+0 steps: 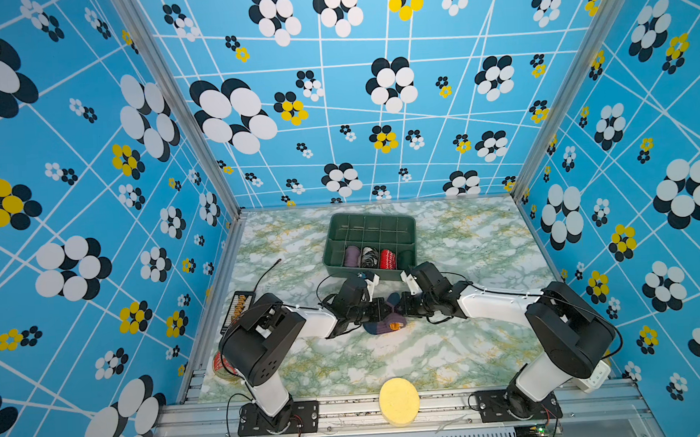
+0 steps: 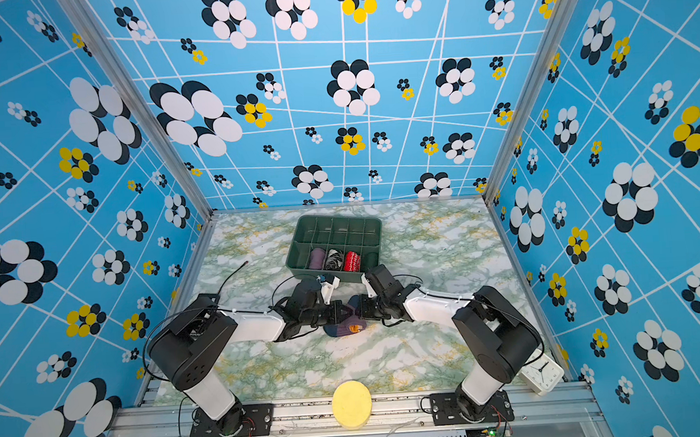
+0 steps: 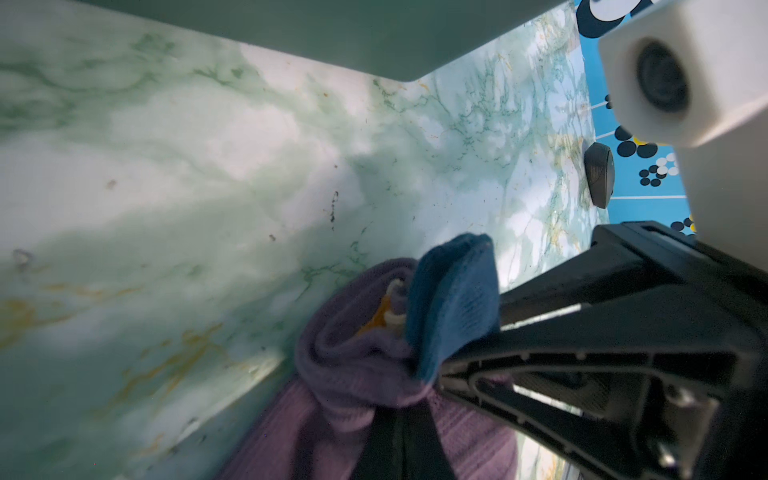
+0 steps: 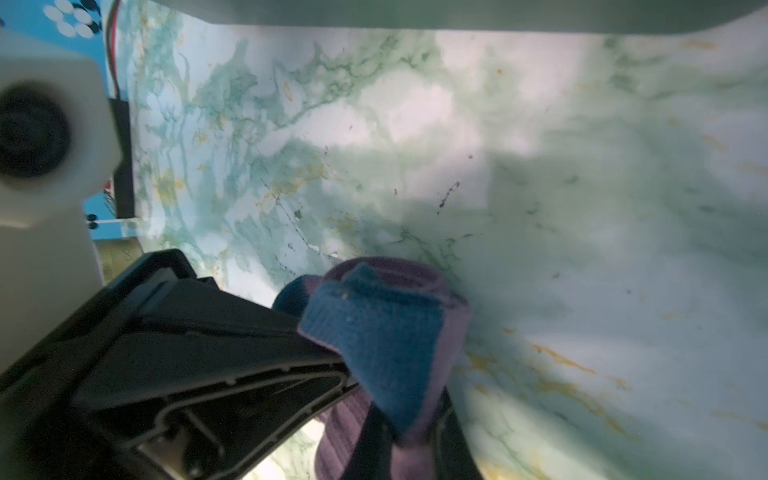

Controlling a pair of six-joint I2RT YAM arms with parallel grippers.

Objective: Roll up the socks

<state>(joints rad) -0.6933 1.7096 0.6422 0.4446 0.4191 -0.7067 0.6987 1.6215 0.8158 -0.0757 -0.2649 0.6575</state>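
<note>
Purple ribbed knit socks [image 1: 385,324]: half-rolled bundle, blue toe and orange patch showing, on green-veined marble tabletop [image 1: 390,362], just beside green plastic divided bin [image 1: 328,241].
Left gripper [image 4: 324,349]: jaws pinched on the purple fabric, likely anchoring the roll.
Right gripper [image 3: 478,332]: jaws clamped on the blue part, likely for tucking.
Count: two grippers, one bundle, one bin, four finished rolls [image 1: 369,256].
</note>
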